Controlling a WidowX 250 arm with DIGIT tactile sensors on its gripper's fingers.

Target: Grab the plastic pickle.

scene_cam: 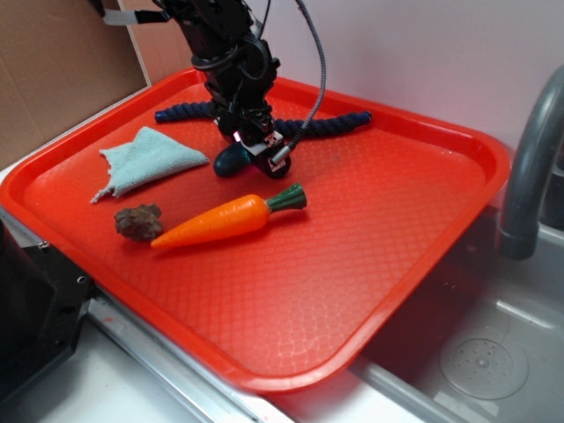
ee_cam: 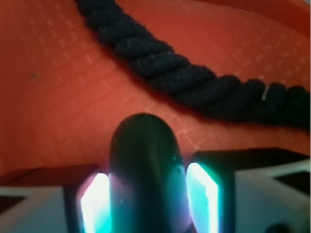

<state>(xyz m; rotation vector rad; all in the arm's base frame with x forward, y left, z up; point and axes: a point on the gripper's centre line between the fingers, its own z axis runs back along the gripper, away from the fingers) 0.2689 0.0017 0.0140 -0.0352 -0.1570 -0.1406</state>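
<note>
**Claw closes on pickle at tray's far side**

Toward the far edge of the red tray [scene_cam: 379, 256], the robot's gripper [scene_cam: 257, 152] stands low over the plastic pickle [scene_cam: 233, 160], its jaws set on either side of the dark teal-green oblong. From the wrist view, the pickle [ee_cam: 145, 170] sits squarely between the two fingers [ee_cam: 204, 194], whose inner faces glow pale and press against its flanks; its rounded end pokes out ahead of them. The pickle still rests on the tray.

Just behind it, a navy braided rope [scene_cam: 339, 123] lies along the far edge, curving across the wrist view [ee_cam: 175, 73]. A pale blue-green cloth [scene_cam: 145, 160] lies crumpled toward the left edge. Nearer the middle, an orange carrot [scene_cam: 220, 220] with a green top lies slantwise, and a small brown lump [scene_cam: 138, 222] sits beside its pointed tip. A grey faucet [scene_cam: 529, 159] rises over the sink beyond the tray's right edge.
</note>
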